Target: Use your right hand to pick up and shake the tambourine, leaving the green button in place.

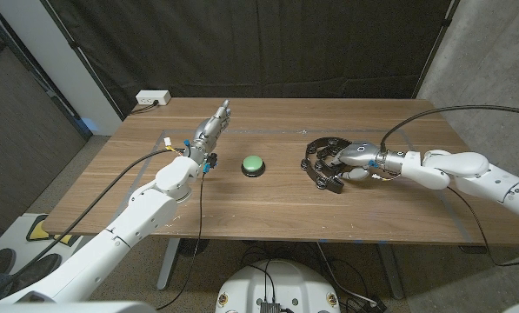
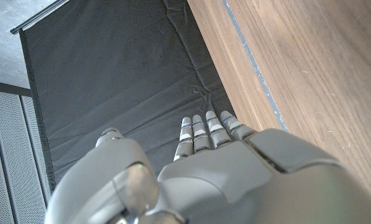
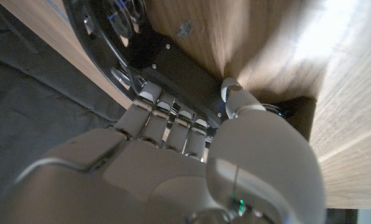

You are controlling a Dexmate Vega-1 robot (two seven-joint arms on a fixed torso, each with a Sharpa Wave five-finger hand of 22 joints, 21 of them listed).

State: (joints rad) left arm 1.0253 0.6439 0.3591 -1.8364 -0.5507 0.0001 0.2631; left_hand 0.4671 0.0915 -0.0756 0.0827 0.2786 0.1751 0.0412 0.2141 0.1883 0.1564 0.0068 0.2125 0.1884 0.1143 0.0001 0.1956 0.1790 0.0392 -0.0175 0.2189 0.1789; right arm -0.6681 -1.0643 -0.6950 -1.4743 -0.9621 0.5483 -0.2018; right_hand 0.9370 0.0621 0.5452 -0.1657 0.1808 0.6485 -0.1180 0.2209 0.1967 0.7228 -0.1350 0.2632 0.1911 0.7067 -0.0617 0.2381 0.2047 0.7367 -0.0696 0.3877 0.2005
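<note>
The round green push button on its dark base (image 1: pixel 254 165) sits near the middle of the brown wooden table (image 1: pixel 268 217), standing free with nothing touching it; just to the robot's right of the green button lies the black ring-shaped tambourine with metal jingles (image 1: pixel 322 161), flat on the tabletop, with bare wood between the two. The right hand (image 1: pixel 356 157) reaches over the tambourine's side farther from the button; in the right wrist view its fingers (image 3: pixel 166 121) curl over the black rim (image 3: pixel 173 62) while the thumb (image 3: pixel 235 96) presses in from the other side, so it grips the frame. To the button's left, and apart from it, the left hand (image 1: pixel 210 129) holds nothing, its fingers (image 2: pixel 204 130) straight and pressed together. A white power strip (image 1: pixel 153 98) lies at the table's far left corner, well away from the button; a black curtain (image 1: pixel 242 43) hangs behind the table.
</note>
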